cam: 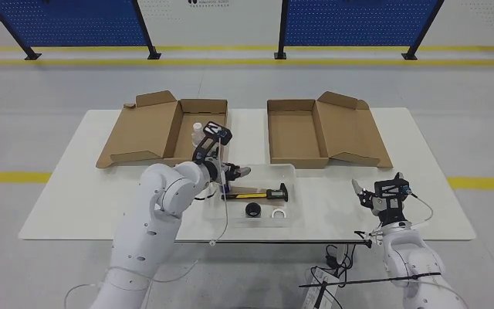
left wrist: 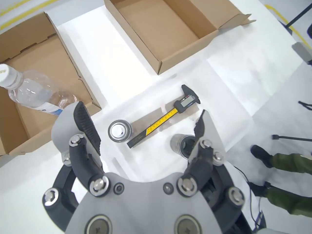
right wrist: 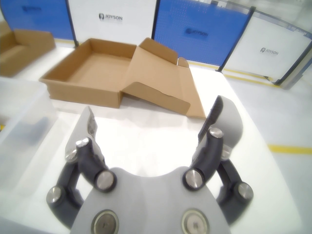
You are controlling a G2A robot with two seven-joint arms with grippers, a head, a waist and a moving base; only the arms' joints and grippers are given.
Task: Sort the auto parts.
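My left gripper [left wrist: 141,113] hangs spread wide over the clear tray [cam: 262,165], one finger just beside the metal sleeve [left wrist: 181,146]. If I come down off-centre, I could tip it, or knock the small can [left wrist: 120,129] or the caliper [left wrist: 165,119]. Beyond, the left box [left wrist: 36,57] holds a water bottle [left wrist: 36,93]; the right box [left wrist: 158,25] shows bare cardboard.

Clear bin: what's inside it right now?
In the clear bin: a caliper, a silver can, a metal sleeve and a white ring. The left end effector covers part of the sleeve; anything beneath the end effector is hidden.
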